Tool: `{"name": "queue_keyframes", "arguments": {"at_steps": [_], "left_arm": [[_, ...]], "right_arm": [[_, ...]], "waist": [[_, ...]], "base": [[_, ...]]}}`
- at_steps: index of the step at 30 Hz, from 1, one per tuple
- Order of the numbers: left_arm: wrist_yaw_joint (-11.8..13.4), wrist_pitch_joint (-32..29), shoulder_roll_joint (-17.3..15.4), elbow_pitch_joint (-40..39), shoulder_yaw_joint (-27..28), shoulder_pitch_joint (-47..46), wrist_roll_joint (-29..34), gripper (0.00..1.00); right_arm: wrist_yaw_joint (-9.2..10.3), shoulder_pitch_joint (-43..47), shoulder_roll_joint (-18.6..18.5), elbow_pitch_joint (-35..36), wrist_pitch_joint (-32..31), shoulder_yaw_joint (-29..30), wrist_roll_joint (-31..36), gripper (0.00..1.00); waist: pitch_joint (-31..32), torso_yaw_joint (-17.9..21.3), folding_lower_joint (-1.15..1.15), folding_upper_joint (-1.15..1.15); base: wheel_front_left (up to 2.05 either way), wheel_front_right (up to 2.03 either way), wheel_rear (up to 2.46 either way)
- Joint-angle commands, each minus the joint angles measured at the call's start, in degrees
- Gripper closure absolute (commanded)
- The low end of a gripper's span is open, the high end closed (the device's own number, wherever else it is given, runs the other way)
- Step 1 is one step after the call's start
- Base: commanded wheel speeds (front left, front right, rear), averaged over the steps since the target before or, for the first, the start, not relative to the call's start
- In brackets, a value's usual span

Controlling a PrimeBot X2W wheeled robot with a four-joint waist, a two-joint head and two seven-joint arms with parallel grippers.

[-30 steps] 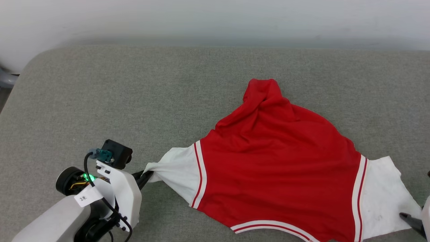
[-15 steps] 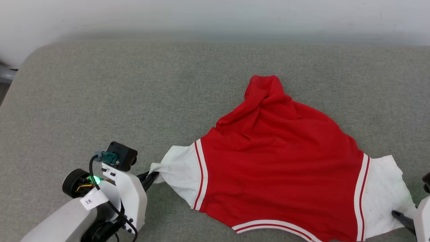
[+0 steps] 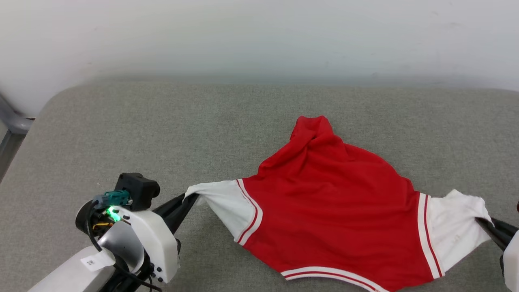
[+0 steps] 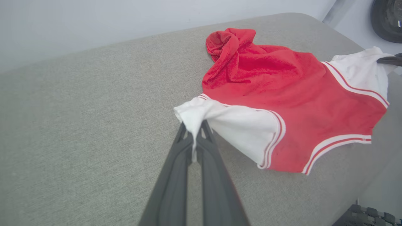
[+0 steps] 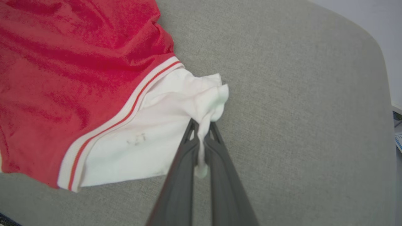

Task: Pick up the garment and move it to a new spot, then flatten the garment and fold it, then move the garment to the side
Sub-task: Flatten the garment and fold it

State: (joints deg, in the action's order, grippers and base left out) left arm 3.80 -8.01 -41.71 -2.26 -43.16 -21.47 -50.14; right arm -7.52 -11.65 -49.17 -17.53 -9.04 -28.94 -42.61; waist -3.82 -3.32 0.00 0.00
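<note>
Left gripper (image 4: 194,128): fingers pressed together on the tip of the white left sleeve (image 4: 238,125), with a thin strip of cloth hanging in the slit between them. Right gripper (image 5: 201,125): same grip, pinching the bunched corner of the right sleeve (image 5: 147,138), with a tail of cloth trapped between the fingers.

The wrist views give the pinch detail. The head view gives the layout: left gripper (image 3: 190,198) low left, right gripper (image 3: 482,222) at the right edge, shirt (image 3: 332,211) strung between them, both sleeves pulled to points. A green LED (image 3: 111,213) is lit on the left wrist.

The left wrist view also catches the right gripper's tip (image 4: 388,59) on the far sleeve, and shows the far end of the red body twisted into a lump (image 4: 224,44). The right wrist view shows a faint grey smudge (image 5: 136,138) on the sleeve.

Shirt: red, slightly shiny knit with soft wrinkles. White sleeves join at white-and-red striped seams. Curved striped band (image 3: 324,272) along the near edge. The body lies on the pad (image 3: 162,129), right of centre, lump pointing at the wall (image 3: 243,36).

Pad: grey woven fabric, rounded corners. Wall: plain white.
</note>
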Motion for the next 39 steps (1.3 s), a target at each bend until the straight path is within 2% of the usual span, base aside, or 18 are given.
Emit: {"name": "queue_keyframes", "arguments": {"at_steps": [1,7,11,18,25,33,39], "left_arm": [[1.7,2.6,-0.4,-3.4,1.2,1.1,1.3,1.0],[4.3,6.5,-0.6,-8.8,4.2,-0.8,3.2,1.0],[5.9,9.1,-0.1,-12.9,7.9,-4.5,3.8,1.0],[6.7,10.6,0.3,-14.8,11.6,-11.6,5.6,1.0],[5.7,10.3,2.4,-12.8,12.9,-19.4,6.1,1.0],[4.5,10.0,6.4,-6.8,13.4,-31.1,7.4,1.0],[2.3,10.3,9.8,0.6,13.6,-42.0,8.2,1.0]], "right_arm": [[0.06,1.6,1.3,4.2,2.3,3.8,1.6,1.0],[0.06,4.0,5.3,12.0,4.9,14.8,5.7,1.0],[0.06,5.2,9.6,19.9,4.6,25.1,9.7,1.0],[0.06,3.4,15.5,30.6,1.6,33.7,13.7,1.0],[0.06,-4.0,17.3,34.1,-0.5,35.5,15.6,1.0],[0.06,-16.5,13.0,30.8,-1.1,34.4,15.6,1.0],[0.06,-30.3,11.3,24.9,-0.1,29.8,15.1,1.0]], "waist": [[2.3,1.0,0.0,0.0],[4.0,1.6,0.0,0.0],[4.5,1.7,0.0,0.0],[4.9,2.1,0.0,0.0],[4.1,2.3,0.0,0.0],[-2.8,1.7,0.0,0.0],[-9.7,1.9,0.0,0.0]], "base": [[0.0,0.0,0.0],[0.0,0.0,0.0],[0.0,0.0,0.0],[0.0,0.0,0.0],[0.0,0.0,0.0],[0.0,0.0,0.0],[0.0,0.0,0.0]]}}
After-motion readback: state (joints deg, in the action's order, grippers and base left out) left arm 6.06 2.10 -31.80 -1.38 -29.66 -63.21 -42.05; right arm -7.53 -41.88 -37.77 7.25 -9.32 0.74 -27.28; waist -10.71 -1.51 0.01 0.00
